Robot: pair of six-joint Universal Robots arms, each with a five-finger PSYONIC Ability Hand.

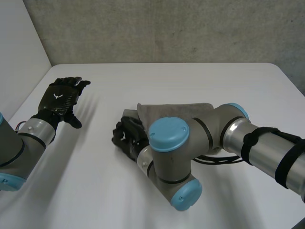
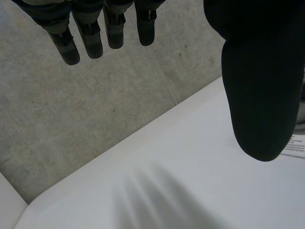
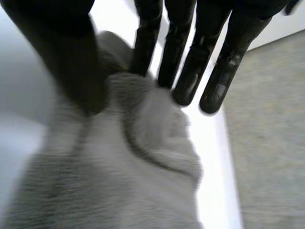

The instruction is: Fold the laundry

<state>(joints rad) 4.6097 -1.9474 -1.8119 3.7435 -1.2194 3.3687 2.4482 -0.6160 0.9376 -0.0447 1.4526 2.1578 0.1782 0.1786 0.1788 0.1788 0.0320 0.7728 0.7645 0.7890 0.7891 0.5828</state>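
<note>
A grey towel (image 1: 176, 110) lies bunched near the middle of the white table (image 1: 90, 186), partly hidden behind my right arm's elbow. My right hand (image 1: 126, 136) rests at the towel's left end. In the right wrist view, the right hand (image 3: 186, 71) has fairly straight fingers and its thumb set apart. Their tips touch a raised fold of the towel (image 3: 143, 157) that lies between them. My left hand (image 1: 59, 98) hovers over the table's far left, open and flat, well away from the towel. In the left wrist view the left hand (image 2: 257, 86) holds nothing.
My right arm's elbow (image 1: 171, 162) reaches across the table's middle, in front of the towel. The table's far edge (image 2: 143, 131) meets a grey concrete wall. A white panel (image 1: 19, 52) stands along the left side.
</note>
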